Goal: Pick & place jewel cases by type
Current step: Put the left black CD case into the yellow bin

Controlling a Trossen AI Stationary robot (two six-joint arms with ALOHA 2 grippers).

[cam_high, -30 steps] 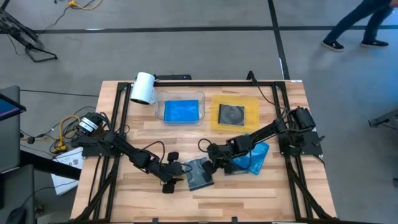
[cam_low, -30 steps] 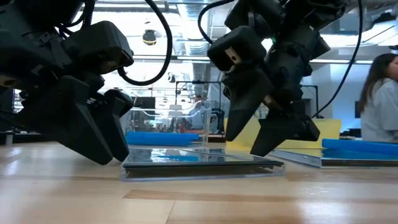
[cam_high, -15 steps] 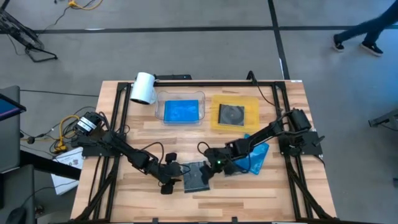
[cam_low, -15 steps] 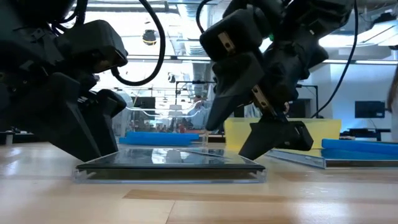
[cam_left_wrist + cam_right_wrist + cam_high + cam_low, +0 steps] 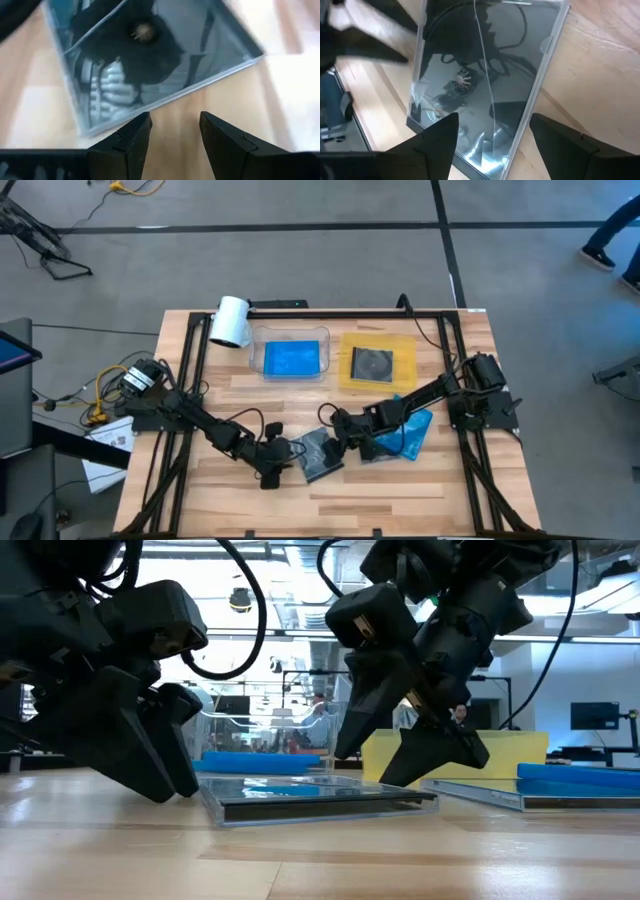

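A grey-clear jewel case [image 5: 318, 456] with a dark disc lies flat on the wood between my two grippers, turned a little askew. My left gripper [image 5: 290, 457] stands open at the case's left edge, slanting down. My right gripper [image 5: 338, 444] is part open and slants down over the case's right end [image 5: 420, 798]. A bright blue jewel case lies on a grey-clear one under my right arm. One more blue case [image 5: 292, 360] lies in the clear tray [image 5: 255, 350]. A grey case [image 5: 372, 363] lies in the yellow tray [image 5: 405, 345]. My left gripper has one fingertip [image 5: 142, 122] right at the case's edge near a corner [image 5: 112, 127], coming in slanted from the table's left. I cannot tell whether it touches. My right gripper's fingers [image 5: 442, 132] straddle the case's end [image 5: 495, 155] from above; whether they touch it, I cannot tell.
A white cylinder [image 5: 230, 321] lies at the far left corner beside the clear tray. Black frame rails [image 5: 195, 380] run along the table's left, right and far sides. Bare wood lies toward the near edge [image 5: 330, 500].
The grey-clear case has slid on the table: first toward the left edge and squared up, then back toward the right and turned askew again. My right gripper shifted left with it and came back. My left gripper has kept its place.
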